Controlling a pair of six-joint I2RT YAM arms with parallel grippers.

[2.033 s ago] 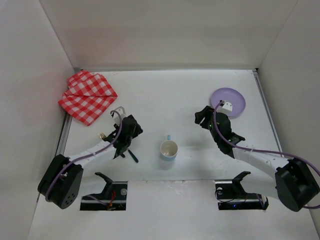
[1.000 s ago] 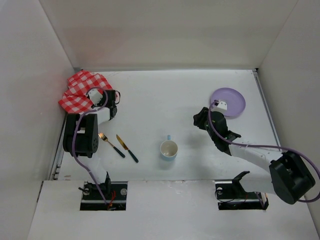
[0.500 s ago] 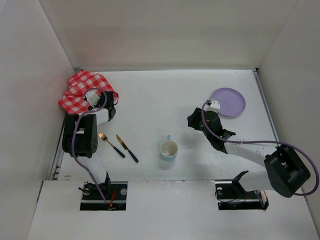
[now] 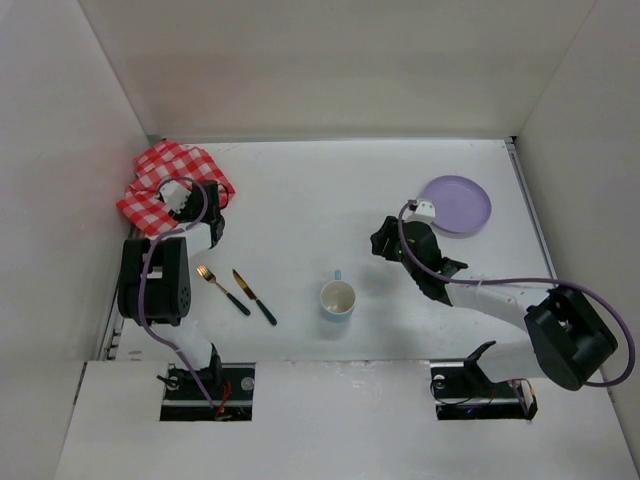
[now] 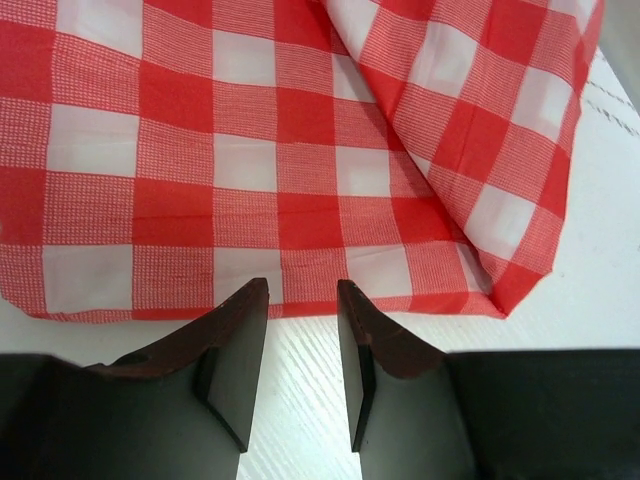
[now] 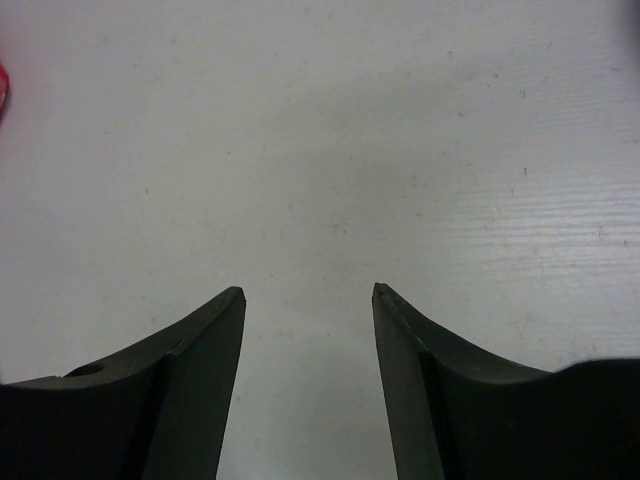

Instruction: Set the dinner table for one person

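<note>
Red-and-white checked cloth (image 5: 300,150) — soft, limp, probably light; best pinched at its near hem. Left jaws narrowly spread just short of it — right jaws spread, empty.

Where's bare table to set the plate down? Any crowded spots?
Free: the wide far-middle stretch of the table, between the checked cloth and the purple plate. Crowded: the near left, where fork, knife and mug lie close.

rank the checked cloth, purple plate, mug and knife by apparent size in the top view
1. checked cloth
2. purple plate
3. mug
4. knife, longer than the mug is wide but far slimmer
</note>
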